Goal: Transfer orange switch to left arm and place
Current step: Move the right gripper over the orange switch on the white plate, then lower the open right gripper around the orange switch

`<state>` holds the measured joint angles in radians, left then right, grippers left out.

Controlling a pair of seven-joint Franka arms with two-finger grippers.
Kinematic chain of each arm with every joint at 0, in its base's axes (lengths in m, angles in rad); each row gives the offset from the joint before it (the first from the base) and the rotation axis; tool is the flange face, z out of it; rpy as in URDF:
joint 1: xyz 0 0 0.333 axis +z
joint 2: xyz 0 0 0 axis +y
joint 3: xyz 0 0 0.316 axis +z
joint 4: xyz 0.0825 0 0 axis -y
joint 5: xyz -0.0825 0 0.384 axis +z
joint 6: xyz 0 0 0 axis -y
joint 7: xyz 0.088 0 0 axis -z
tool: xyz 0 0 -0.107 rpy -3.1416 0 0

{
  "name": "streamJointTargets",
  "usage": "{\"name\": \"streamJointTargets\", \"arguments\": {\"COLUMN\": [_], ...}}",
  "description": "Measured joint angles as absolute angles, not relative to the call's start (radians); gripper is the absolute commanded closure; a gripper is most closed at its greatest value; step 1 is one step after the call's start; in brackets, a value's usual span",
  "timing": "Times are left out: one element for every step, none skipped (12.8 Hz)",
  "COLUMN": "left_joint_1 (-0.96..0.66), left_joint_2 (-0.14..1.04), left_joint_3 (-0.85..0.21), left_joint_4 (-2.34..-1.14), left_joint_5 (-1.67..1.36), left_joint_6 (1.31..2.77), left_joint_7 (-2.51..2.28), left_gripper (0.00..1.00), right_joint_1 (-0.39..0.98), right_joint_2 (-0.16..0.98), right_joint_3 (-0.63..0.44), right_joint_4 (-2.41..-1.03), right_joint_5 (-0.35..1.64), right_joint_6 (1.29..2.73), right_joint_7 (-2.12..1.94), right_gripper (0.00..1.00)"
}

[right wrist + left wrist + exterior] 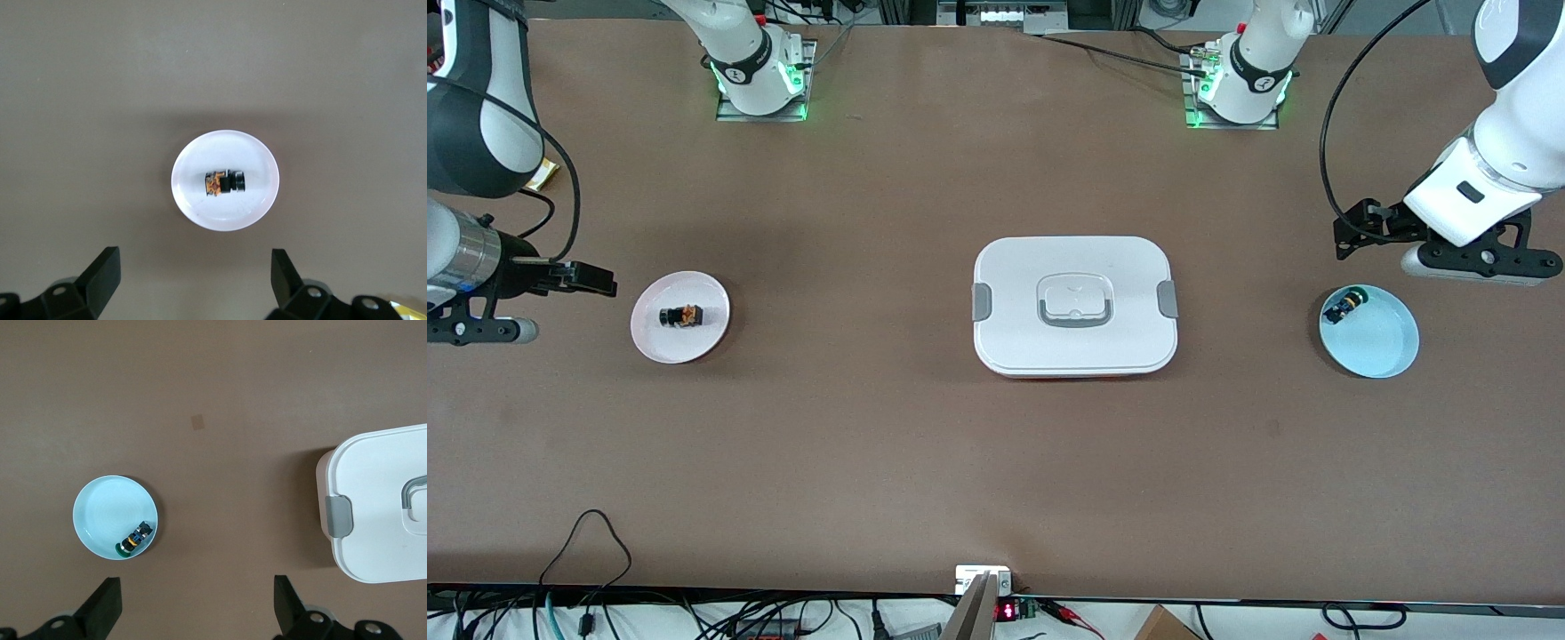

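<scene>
Orange switch (680, 316) lay untouched on the pink plate (649, 342) at the right arm's end of the desk; right gripper (193, 280) and left gripper (197, 607) hovered, jaws wide, empty. White box (1074, 356) sat between. Nothing done yet.

The orange switch (680, 316), black with an orange end, lies on its side, middle-left of frame; the white box (1074, 305) sits shut at centre.
</scene>
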<state>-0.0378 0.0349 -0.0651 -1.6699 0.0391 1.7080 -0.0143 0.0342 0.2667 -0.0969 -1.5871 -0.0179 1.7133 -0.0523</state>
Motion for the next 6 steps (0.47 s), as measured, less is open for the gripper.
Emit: {"name": "streamJointTargets", "arguments": {"left_joint_1": [-0.038, -0.038, -0.038, -0.038, -0.038, -0.038], "left_joint_2": [0.035, 0.035, 0.035, 0.035, 0.035, 0.035], "left_joint_3": [-0.065, -0.065, -0.065, -0.065, -0.065, -0.065], "left_joint_4": [-1.670, -1.670, -1.670, -1.670, -1.670, -1.670], "left_joint_5": [0.039, 0.039, 0.039, 0.039, 0.039, 0.039], "left_joint_6": [1.708, 1.708, 1.708, 1.708, 1.708, 1.708], "left_joint_7": [-0.014, -0.014, -0.014, -0.014, -0.014, -0.014], "left_gripper": [0.00, 0.00, 0.00, 0.00, 0.00, 0.00], "right_joint_1": [0.029, 0.023, 0.018, 0.016, 0.015, 0.015], "right_joint_2": [0.284, 0.301, 0.318, 0.329, 0.338, 0.342], "right_joint_3": [-0.097, -0.097, -0.097, -0.097, -0.097, -0.097], "right_joint_4": [-1.588, -1.589, -1.596, -1.609, -1.626, -1.643], "right_joint_5": [-0.018, -0.018, -0.018, -0.018, -0.018, -0.018], "right_joint_6": [1.728, 1.745, 1.774, 1.806, 1.836, 1.862], "right_joint_7": [-0.052, -0.053, -0.053, -0.053, -0.053, -0.053], "right_gripper": [0.00, 0.00, 0.00, 0.00, 0.00, 0.00]}}
